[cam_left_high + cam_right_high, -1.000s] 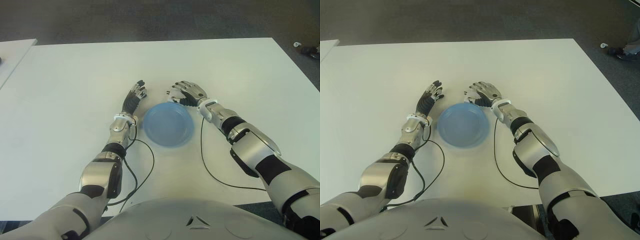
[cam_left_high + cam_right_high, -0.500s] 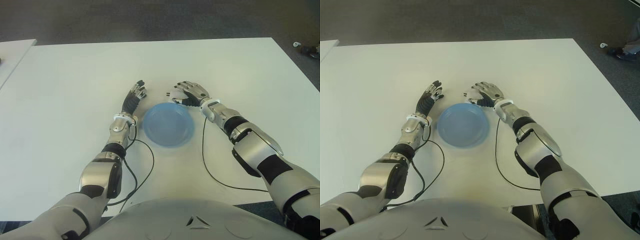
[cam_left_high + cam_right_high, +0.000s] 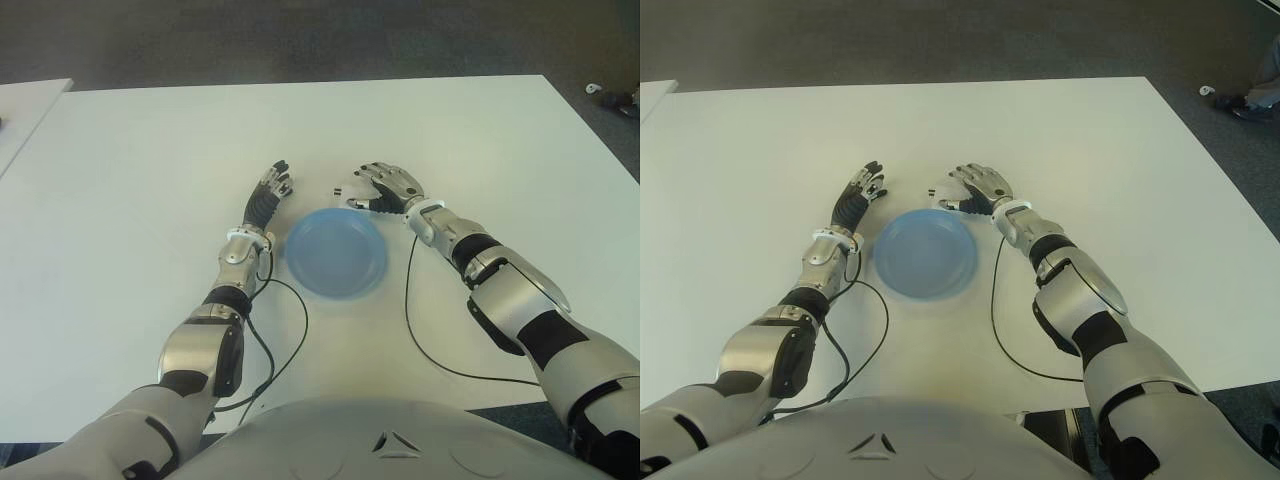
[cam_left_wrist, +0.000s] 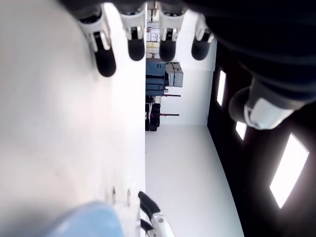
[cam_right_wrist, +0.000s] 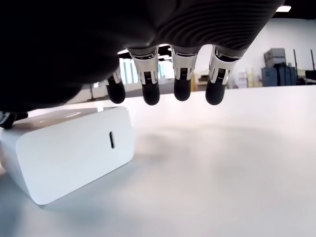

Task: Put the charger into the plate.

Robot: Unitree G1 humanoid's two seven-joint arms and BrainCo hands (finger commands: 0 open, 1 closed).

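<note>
Charger [image 5: 74, 148]: lying flat on the white table [image 3: 150, 150], just beyond the far rim of the blue plate [image 3: 335, 255] and slightly toward its right side, not inside it; showing as a white rounded block with a small slot on its end face, its two dark prongs pointing away from the right hand, toward the left. Right hand [image 3: 385, 188]: hovering just beyond the plate's far-right rim, directly above the charger, palm facing down; fingers [image 5: 150, 94] hanging loosely, slightly apart, dark tips pointing down past the charger's top edge without touching it, gripping nothing; whether the thumb is touching the charger's far end being impossible to tell. Left hand [image 3: 270, 190]: showing just beyond the plate's far-left rim, close beside the plate and apart from the charger; fingers [image 4: 136, 49] stretching out straight side by side, lightly spread, holding nothing, palm turned sideways toward the right. Plate: sitting upright on the table between the two forearms, carrying nothing. Black cables [image 3: 408, 310]: trailing from both wrists across the table on the near side of the plate, one looping on its left, one curving on its right.
</note>
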